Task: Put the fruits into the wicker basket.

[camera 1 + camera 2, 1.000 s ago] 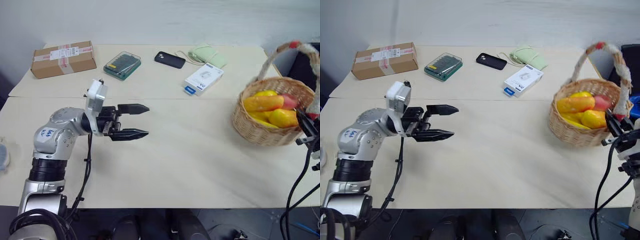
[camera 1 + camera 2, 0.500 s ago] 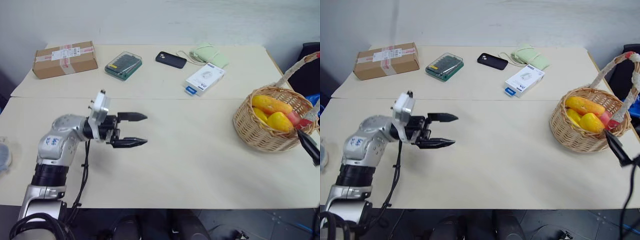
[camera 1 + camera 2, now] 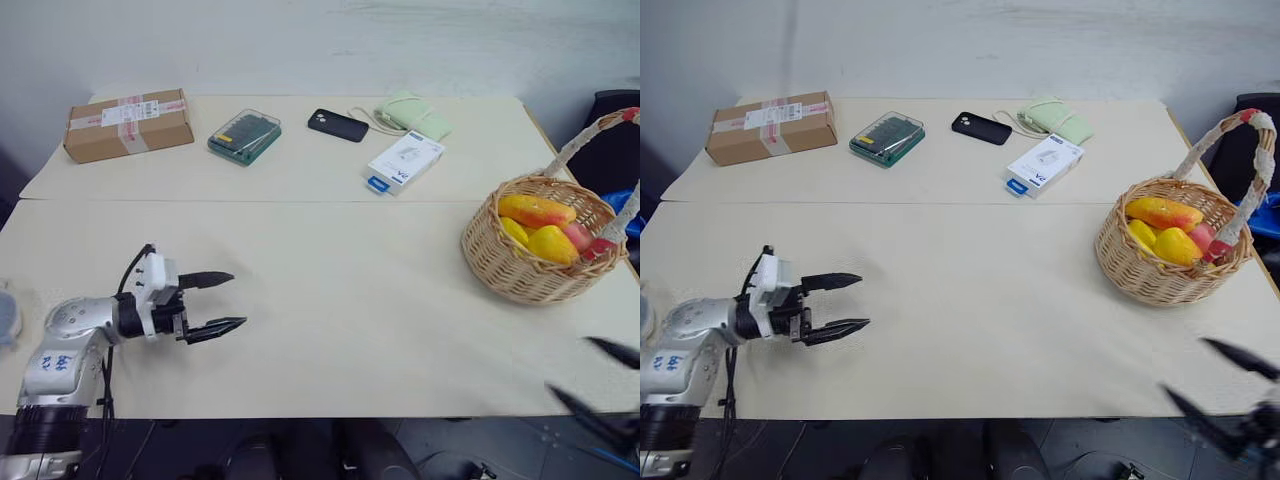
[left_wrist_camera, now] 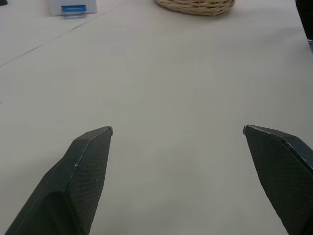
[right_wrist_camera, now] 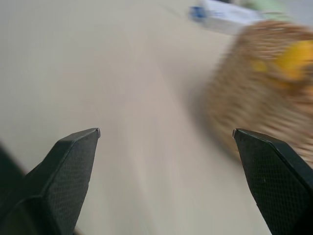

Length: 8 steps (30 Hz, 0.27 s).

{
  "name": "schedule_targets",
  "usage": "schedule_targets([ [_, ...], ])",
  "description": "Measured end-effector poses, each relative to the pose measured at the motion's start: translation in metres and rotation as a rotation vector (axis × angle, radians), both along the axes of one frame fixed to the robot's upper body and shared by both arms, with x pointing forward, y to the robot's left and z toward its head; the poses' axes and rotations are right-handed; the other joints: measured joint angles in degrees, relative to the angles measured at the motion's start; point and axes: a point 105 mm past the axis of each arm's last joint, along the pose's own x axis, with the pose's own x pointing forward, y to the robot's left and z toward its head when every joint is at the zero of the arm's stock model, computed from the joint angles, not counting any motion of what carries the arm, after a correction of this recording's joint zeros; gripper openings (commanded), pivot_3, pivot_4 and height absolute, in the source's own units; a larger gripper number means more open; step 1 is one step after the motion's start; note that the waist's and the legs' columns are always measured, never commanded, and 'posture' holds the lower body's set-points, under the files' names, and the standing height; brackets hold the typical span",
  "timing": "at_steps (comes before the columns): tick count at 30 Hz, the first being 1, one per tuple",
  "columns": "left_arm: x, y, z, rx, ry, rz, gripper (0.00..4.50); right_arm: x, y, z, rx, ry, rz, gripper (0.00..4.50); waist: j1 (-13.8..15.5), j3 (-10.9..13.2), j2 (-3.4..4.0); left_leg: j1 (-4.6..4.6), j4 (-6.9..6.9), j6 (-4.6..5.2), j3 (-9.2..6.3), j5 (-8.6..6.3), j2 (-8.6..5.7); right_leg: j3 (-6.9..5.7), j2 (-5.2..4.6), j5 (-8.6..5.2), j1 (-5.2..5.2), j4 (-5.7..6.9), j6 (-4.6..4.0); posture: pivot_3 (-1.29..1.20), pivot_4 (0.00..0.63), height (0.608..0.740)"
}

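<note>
**Fruits sit in the basket, both pincers empty and spread**

Starting at the left, our left pincer (image 3: 218, 302) hangs low over the near left part of the counter (image 3: 340, 300), its two black fingers spread apart with nothing between them. It points toward the right, across bare tabletop.

Along the far side of the counter, left to right, lie a taped cardboard box (image 3: 127, 122), a green case (image 3: 244, 134), a black phone (image 3: 338, 125), a pale green pouch (image 3: 413, 113) and a white box with a blue end (image 3: 404, 162). None of these belongs to the job.

At the right edge stands the wicker basket (image 3: 515, 270), upright, its tall handle arching over it. Inside lie the fruits (image 3: 545, 228): a long orange-yellow mango on top, yellow pieces beneath, a pink one against the right wall. We see no fruit loose on the counter, so we judge the job done or nearly so.

Our right pincer (image 3: 598, 383) is at the near right corner, off the counter's front edge, well apart from the basket, fingers spread and empty.

The fruits look glossy, hard and light, so likely slippery; we would grip one across its plump middle. The basket looks stiff but light and may slide if nudged.

The counter is pale, smooth wood-look, made of two tops joined by a seam. Behind it is a plain light wall, with something dark beyond the basket.
</note>
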Motion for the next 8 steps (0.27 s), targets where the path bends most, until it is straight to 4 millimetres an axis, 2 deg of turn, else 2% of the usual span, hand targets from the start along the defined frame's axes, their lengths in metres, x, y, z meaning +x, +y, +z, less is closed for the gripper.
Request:
schedule_targets([
  [3,-0.003,0.004,-0.010,0.021,0.007,0.048,4.50,0.022,0.036,-0.008,0.029,-0.020,0.169,4.48,-0.06,0.00,0.00,0.10,0.12,0.34,-0.02,-0.20,0.00,-0.13,-0.05,0.07,0.02,-0.09,-0.02,0.00,0.150,0.740],
  [4,-0.001,0.003,-0.011,0.018,-0.002,0.074,4.50,0.035,0.051,-0.007,0.030,-0.053,0.235,4.48,-0.02,0.01,-0.01,0.10,0.17,0.38,-0.04,-0.22,0.00,-0.16,-0.06,0.08,0.01,-0.08,-0.03,0.00,0.150,0.740],
  [8,0.002,-0.001,-0.005,0.029,-0.063,0.093,4.50,0.070,0.080,0.002,0.028,-0.146,0.332,4.48,0.49,0.02,0.02,0.02,0.19,0.33,-0.09,-0.25,-0.01,-0.24,-0.06,0.08,-0.03,-0.13,-0.04,0.00,0.150,0.740],
])
